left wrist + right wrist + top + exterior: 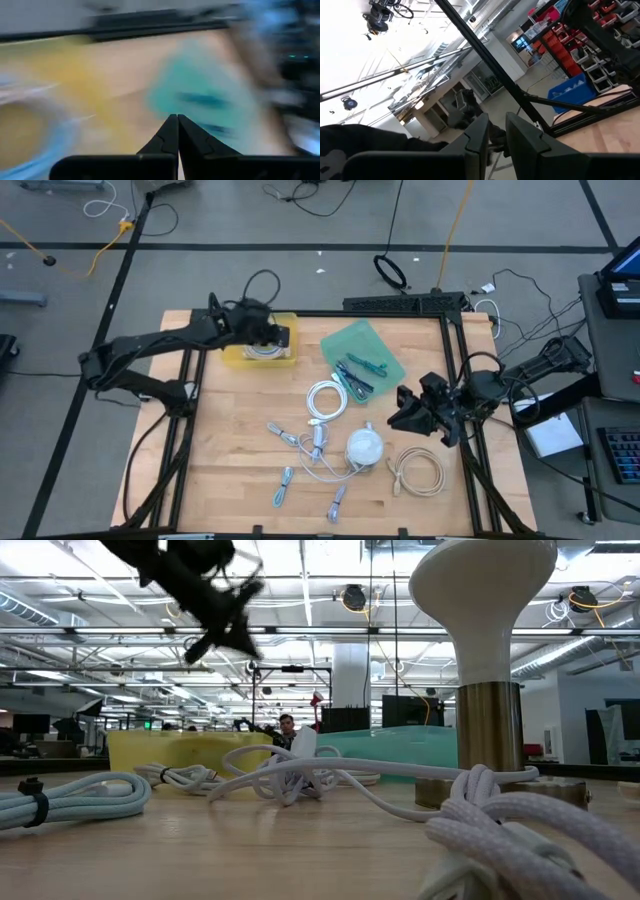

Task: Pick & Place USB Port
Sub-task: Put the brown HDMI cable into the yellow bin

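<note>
Several short USB cables with grey-blue plugs (285, 435) lie loose on the wooden table (230, 440), near a white coiled cable (325, 400) and a beige coil (418, 472). A yellow bin (240, 356) at the far left holds a white coil (262, 350). My left gripper (285, 337) hangs shut above that bin, nothing between its fingertips (177, 120). Beside it, a green tray (385, 362) holds teal cables (358, 372). My right gripper (395, 420) waits at the table's right, tipped upward, with a narrow gap between its fingers (495, 137) and nothing plainly in it.
A white mushroom-shaped object (365, 447) on a brass stem (490, 730) stands among the cables near the table's middle. A black frame (455, 360) runs along the table's far and right edges. Bare wood lies at the near left.
</note>
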You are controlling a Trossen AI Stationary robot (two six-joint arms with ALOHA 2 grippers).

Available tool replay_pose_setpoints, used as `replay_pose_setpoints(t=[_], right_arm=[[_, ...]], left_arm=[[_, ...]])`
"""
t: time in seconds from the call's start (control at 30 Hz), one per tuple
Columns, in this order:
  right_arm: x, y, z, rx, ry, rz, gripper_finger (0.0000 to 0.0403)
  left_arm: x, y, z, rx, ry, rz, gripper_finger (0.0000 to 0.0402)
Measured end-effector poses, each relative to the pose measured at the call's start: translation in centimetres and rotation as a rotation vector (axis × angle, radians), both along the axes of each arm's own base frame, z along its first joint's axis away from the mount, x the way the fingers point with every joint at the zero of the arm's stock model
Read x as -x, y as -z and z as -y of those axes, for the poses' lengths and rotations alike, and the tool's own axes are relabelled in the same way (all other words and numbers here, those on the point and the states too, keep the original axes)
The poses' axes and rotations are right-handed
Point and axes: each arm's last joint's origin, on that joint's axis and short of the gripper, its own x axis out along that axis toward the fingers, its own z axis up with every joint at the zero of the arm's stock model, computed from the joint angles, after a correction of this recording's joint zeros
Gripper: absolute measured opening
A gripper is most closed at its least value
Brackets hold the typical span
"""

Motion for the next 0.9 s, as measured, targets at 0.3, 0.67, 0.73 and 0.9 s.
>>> replay_pose_setpoints(t=[0.3, 0.67, 0.73, 0.9], right_arm=[[1.2, 2.4, -0.4, 0.133, -0.172, -0.265, 0.0052], [7.9, 9.2, 0.1, 0.439, -0.120, -1.109, 0.0014], [8.4, 9.4, -0.5, 0.442, -0.194, -1.148, 0.0021], [8.8, 9.8, -1.6, 0.472, -0.241, -1.193, 0.0050]], left_arm=[[-2.7, -3.4, 8.2, 0.014, 0.430, 0.314, 0.0002], [-2.8, -1.3, 17.7, 0.033, 0.446, 0.154, 0.0003], [-2.4, -0.8, 18.9, 0.037, 0.446, 0.112, 0.0008], [-2.3, -0.1, 20.5, 0.027, 0.429, 0.082, 0.0005]])
